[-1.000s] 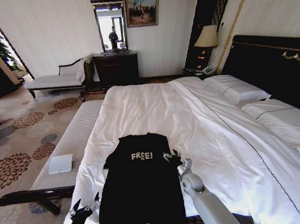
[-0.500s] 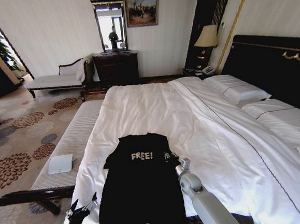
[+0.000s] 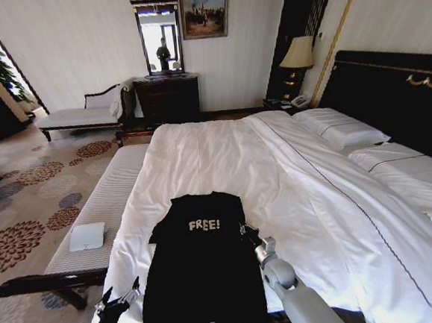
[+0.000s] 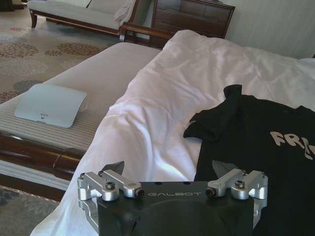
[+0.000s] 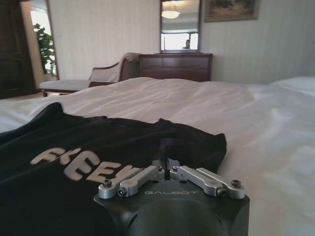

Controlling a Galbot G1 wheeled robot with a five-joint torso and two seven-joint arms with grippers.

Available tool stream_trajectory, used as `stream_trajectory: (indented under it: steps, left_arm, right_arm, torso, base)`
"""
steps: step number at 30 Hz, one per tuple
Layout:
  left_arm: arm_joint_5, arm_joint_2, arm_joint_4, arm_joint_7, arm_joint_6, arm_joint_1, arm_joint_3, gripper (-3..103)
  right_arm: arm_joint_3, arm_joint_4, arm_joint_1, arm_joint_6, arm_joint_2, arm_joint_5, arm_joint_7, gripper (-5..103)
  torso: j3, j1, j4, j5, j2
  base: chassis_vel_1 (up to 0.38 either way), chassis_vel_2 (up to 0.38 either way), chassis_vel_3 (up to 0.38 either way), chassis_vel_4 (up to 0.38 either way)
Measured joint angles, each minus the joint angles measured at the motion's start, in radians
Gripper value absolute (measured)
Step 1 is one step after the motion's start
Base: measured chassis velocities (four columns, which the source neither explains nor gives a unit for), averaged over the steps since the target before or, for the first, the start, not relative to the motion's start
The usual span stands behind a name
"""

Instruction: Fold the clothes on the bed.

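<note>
Black T-shirt lies flat on the bed near its foot. Right tool pinched closed on the shirt's right sleeve. Left tool spread wide, empty, beside the hem.

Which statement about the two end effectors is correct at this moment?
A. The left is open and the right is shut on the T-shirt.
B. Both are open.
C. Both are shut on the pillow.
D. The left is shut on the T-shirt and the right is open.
A: the left end effector has its fingers spread apart over the bed, and the right end effector is pinched on the black T-shirt at its sleeve.
</note>
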Motion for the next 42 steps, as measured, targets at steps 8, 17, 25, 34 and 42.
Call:
stream_trajectory:
  steps: [8,17,25,34,42]
  left_arm:
    - [-0.013,0.005,-0.008,0.003,-0.001,0.009,-0.021,100]
    - [-0.019,0.002,-0.005,0.005,-0.005,0.009,-0.025,100]
    - [-0.017,0.005,0.004,0.005,-0.006,0.001,-0.020,100]
    - [-0.039,0.015,0.034,0.000,0.033,-0.080,0.020,100]
    - [-0.242,0.039,0.120,-0.041,0.136,-0.302,0.056,100]
  right_arm:
    - [-0.048,-0.096,0.028,0.118,-0.030,-0.178,-0.053,0]
    - [-0.057,-0.153,0.041,0.168,-0.050,-0.253,-0.063,10]
    - [-0.040,-0.029,-0.058,0.180,-0.074,-0.256,-0.079,44]
    - [0.049,0.085,-0.161,0.168,-0.058,-0.162,-0.053,71]
    - [0.162,0.099,-0.195,0.136,-0.018,-0.091,-0.002,99]
  torso:
    - [0.000,0.000,0.0001,0.0001,0.000]
    - [0.000,0.000,0.0001,0.0001,0.000]
    - [0.000,0.000,0.0001,0.0002,0.000]
    - [0.000,0.000,0.0001,0.0001,0.000]
    - [0.000,0.000,0.0002,0.0001,0.000]
  base:
    - [0.000,0.000,0.000,0.000]
    - [0.000,0.000,0.000,0.000]
    - [0.000,0.000,0.000,0.000]
    - [0.000,0.000,0.000,0.000]
    - [0.000,0.000,0.000,0.000]
